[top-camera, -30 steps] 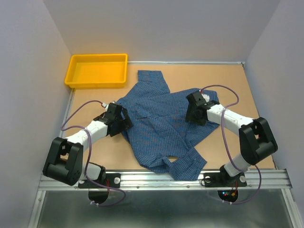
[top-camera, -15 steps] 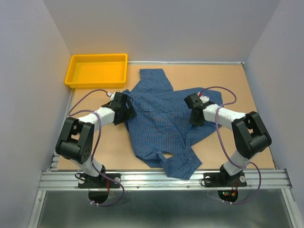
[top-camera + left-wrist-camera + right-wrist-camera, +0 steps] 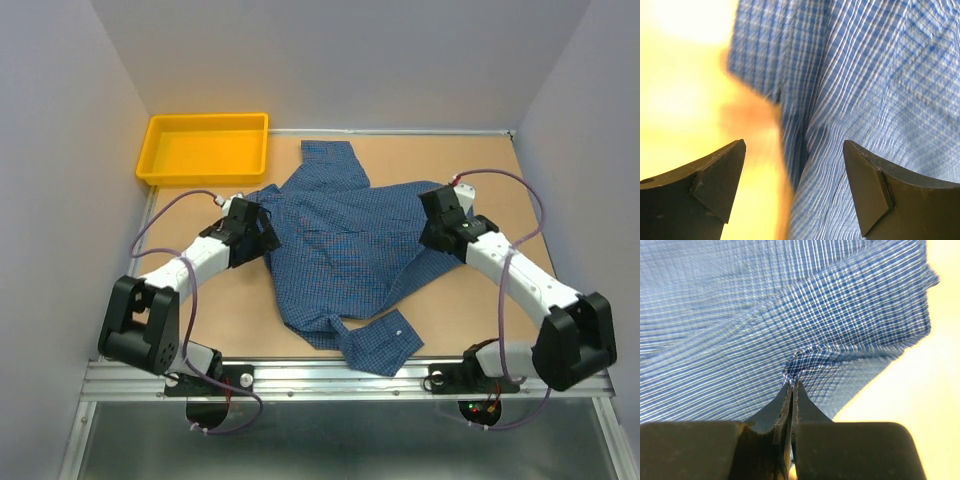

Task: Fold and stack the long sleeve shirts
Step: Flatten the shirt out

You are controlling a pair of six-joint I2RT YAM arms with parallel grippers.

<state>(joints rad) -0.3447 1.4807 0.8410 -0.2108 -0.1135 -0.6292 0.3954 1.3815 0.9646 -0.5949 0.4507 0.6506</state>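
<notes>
- The shirt (image 3: pixel 345 245), blue with a fine check, lies rumpled and partly spread in the middle of the surface (image 3: pixel 530 200), between the two arms.
- One narrow part of it reaches toward the far edge. It ends near the yellow tray (image 3: pixel 205 150) but apart from it. The tray sits at the far left corner.
- At the near edge a loose flap of the shirt lies flat, with a pale button (image 3: pixel 399 331) showing on it.
- The left hand (image 3: pixel 262 232) is low at the shirt's left edge and wide open. In its wrist view the two dark fingers (image 3: pixel 715 175) stand far apart and hold nothing.
- In that view the shirt's edge runs up between the fingers, with cloth to the right and bare surface to the left. Whether the fingertips touch the cloth I cannot tell.
- The right hand (image 3: pixel 437 232) is at the shirt's right side, where the cloth narrows toward the right.
- It is closed tight on the shirt. In its wrist view the fingers (image 3: pixel 807 412) meet with no gap, and a small pucker of checked cloth is pinched at their tips.
- From that pinch, folds fan out across the cloth. A doubled edge of the shirt ends just to the right, with bare surface beyond it.
- Both arms reach in from the near edge, the left toward the shirt's left side and the right toward its right side.
</notes>
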